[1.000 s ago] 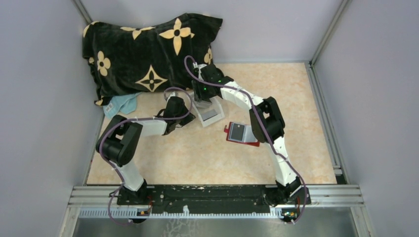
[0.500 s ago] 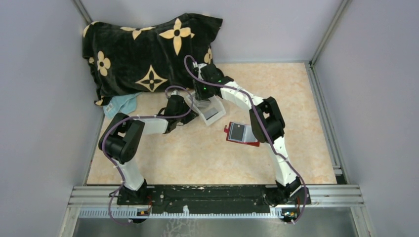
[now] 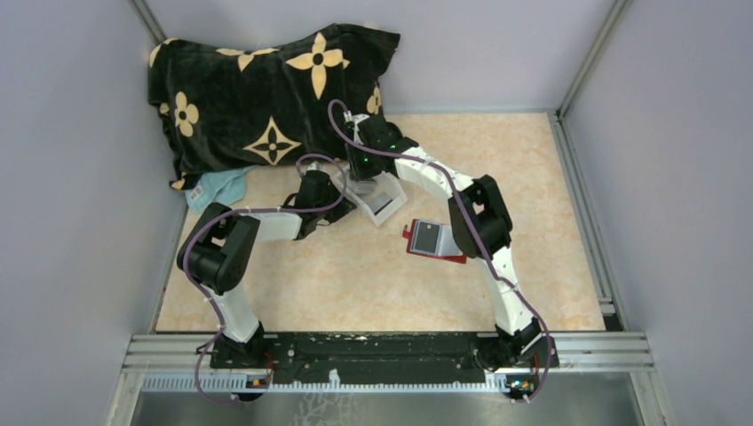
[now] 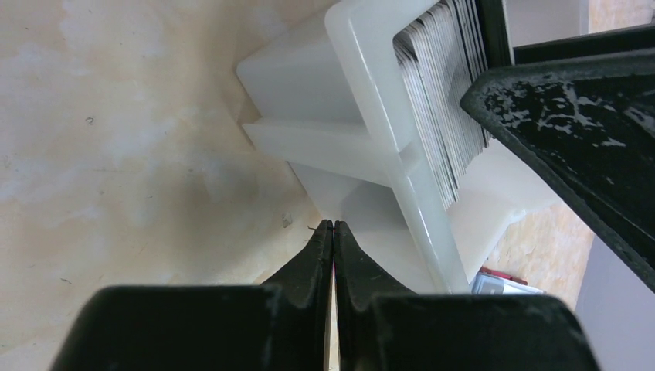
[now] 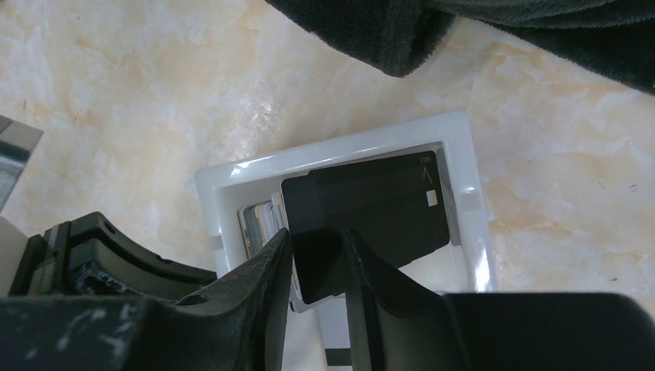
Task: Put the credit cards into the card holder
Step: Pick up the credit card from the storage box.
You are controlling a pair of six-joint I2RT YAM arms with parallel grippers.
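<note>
Beige marbled table [image 3: 337, 284], grey walls. Step: card pick. Credit cards [image 4: 444, 93] stood stacked in white tray [image 5: 467, 178]. Right gripper [image 5: 318, 259] straddled dark card [image 5: 378, 205], clamp unconfirmed. Left gripper [image 4: 334, 236] fingers together, tips at tray base. Next: firm pinch, straight lift, carry to card holder [image 3: 432, 240], which lay near right arm.

Flower-patterned black cloth [image 3: 266, 89], blue rag [image 3: 220, 187] beside it, white tray [image 5: 332, 152].

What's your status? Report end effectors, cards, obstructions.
Left end effector shut, at tray. Right end effector part-open over dark card. Holder partly under right arm.
</note>
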